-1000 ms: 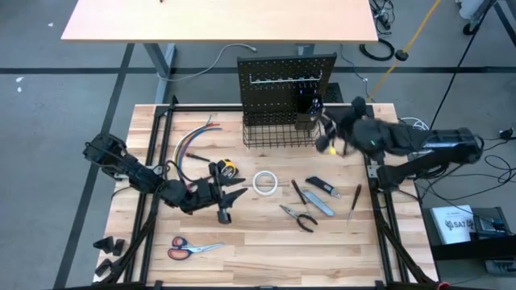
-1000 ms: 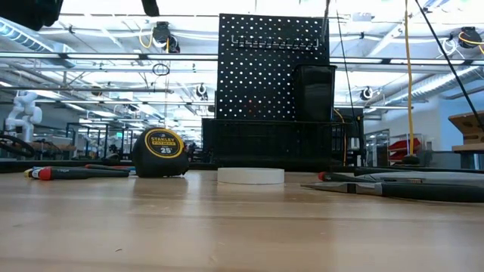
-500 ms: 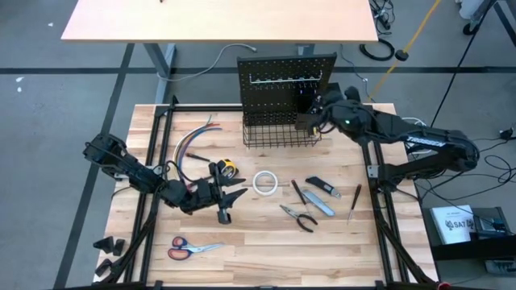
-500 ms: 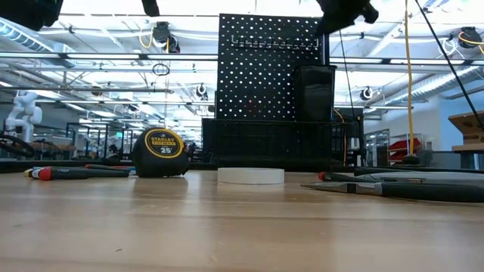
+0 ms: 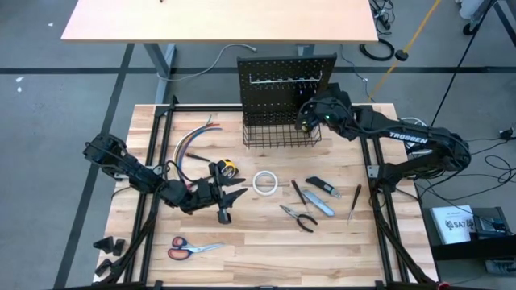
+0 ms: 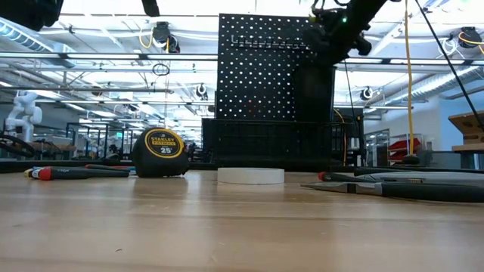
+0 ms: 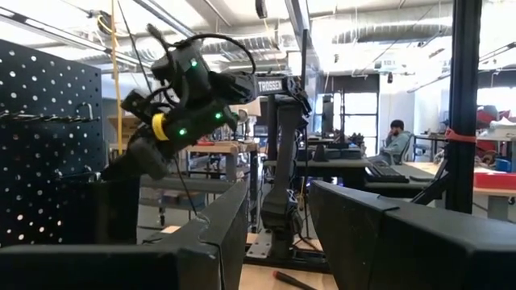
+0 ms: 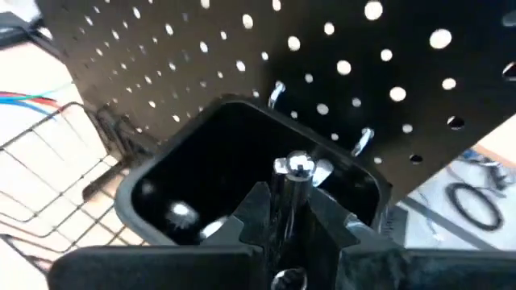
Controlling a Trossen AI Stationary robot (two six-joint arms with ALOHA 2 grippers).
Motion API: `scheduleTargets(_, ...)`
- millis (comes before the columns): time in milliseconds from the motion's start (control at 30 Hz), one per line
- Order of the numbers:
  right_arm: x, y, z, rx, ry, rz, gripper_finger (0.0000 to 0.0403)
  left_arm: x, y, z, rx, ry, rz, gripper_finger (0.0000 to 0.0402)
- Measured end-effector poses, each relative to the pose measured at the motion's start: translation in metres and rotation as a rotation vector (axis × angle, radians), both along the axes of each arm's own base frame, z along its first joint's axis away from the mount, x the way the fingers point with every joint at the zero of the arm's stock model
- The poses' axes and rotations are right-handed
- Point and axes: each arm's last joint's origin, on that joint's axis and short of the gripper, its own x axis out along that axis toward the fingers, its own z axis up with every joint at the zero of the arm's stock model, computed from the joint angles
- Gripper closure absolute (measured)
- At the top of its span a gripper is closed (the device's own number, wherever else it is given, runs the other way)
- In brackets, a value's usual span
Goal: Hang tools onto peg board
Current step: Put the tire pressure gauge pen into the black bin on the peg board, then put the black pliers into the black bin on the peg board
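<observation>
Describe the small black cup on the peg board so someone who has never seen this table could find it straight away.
Start at the upright black peg board at the table's far edge, with a wire basket at its foot. The small black cup hangs on the board's right side, above the basket's right end, directly under the right gripper. Unlike the open-mesh basket, it has solid walls, and shiny metal already lies inside.

right end effector (image 5: 307, 118) | moved down from near basket's right end to peg board cup (image 8: 242, 169)
</observation>
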Motion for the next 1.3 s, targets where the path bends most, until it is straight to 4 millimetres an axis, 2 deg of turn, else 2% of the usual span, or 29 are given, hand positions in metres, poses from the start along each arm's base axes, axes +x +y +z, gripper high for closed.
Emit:
scheduleTargets(267, -0.001, -0.003, -0.002, -0.008, 0.027, -0.002, 0.0364, 0.0, 0.0, 0.0, 0.001, 0.002, 0.0, 0.0262)
scheduleTargets(333, 0.0, -0.003, -0.002, -0.015, 0.033, 0.005, 0.0328, 0.0, 0.0, 0.0, 0.0, 0.001, 0.0, 0.0262)
scheduleTargets(567, -0.001, -0.003, 0.004, -0.019, 0.02, 0.008, 0.0156, 0.0, 0.0, -0.001, 0.004, 0.008, 0.0, 0.0262)
scheduleTargets(667, -0.001, -0.003, 0.009, -0.029, 0.028, 0.021, 0.0104, 0.0, 0.0, -0.001, 0.004, 0.009, 0.0, 0.0262)
scheduleTargets(767, 0.0, -0.002, 0.016, -0.029, 0.013, 0.034, 0.0072, 0.0, 0.0, -0.001, 0.006, 0.013, 0.0, 0.0262)
scheduleTargets(900, 0.0, 0.002, 0.029, -0.039, -0.01, 0.046, 0.0056, 0.0, 0.0, -0.001, 0.006, 0.013, 0.0, 0.0262)
scheduleTargets(1100, -0.006, 0.013, 0.052, -0.01, -0.023, 0.059, 0.0054, 0.001, 0.0, -0.001, 0.008, 0.016, 0.0, 0.0262)
scheduleTargets(1200, -0.01, 0.024, 0.06, 0.086, -0.043, 0.132, 0.0054, 0.001, 0.0, -0.002, 0.009, 0.018, 0.0, 0.0262)
scheduleTargets(1300, -0.014, 0.041, 0.06, 0.267, -0.073, 0.272, 0.0054, 0.001, -0.001, -0.003, 0.014, 0.028, 0.0, 0.0262)
